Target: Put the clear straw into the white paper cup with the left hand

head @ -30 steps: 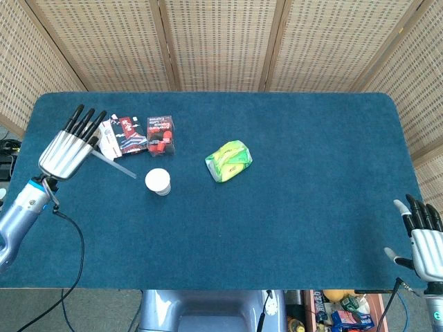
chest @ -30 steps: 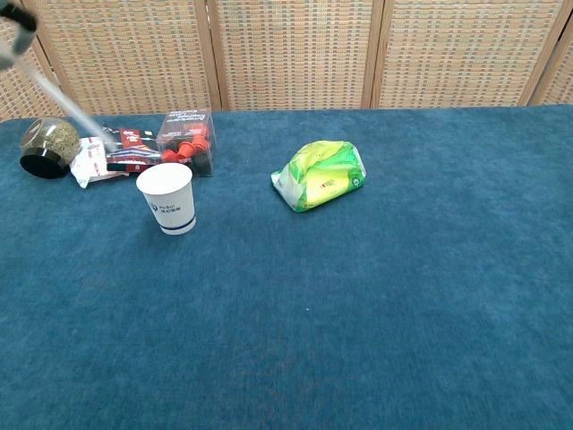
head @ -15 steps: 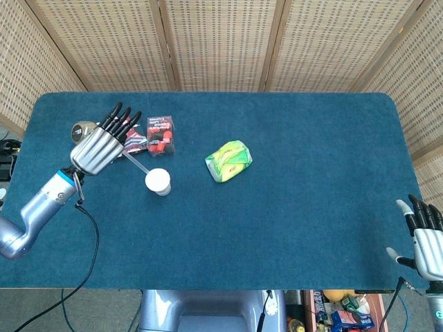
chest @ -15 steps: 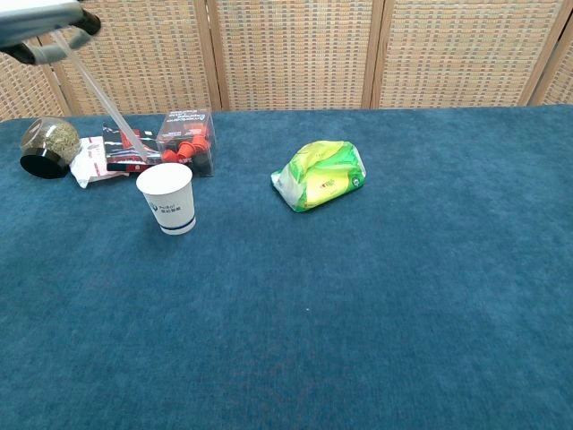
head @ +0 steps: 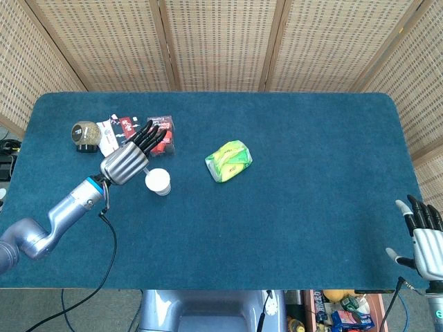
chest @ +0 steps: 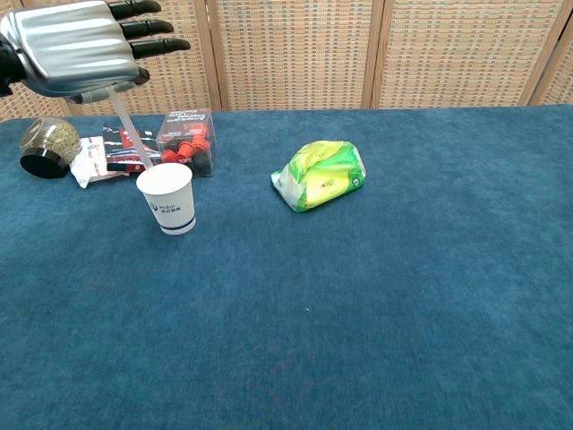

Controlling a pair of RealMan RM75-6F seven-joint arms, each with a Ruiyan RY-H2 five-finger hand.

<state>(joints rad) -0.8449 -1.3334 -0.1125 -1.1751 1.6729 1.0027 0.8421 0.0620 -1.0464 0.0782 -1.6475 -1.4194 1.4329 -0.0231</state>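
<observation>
Left robot hand [chest: 76,47] shifted cupward — straw [chest: 131,128] held

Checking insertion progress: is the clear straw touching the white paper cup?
Cannot tell. In the chest view the clear straw slants down from the left hand to the white paper cup rim, contact unclear.

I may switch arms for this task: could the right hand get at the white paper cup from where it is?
Probably not easily: the right hand sits at the table's far right edge, the white paper cup far left, beside the left hand.
</observation>
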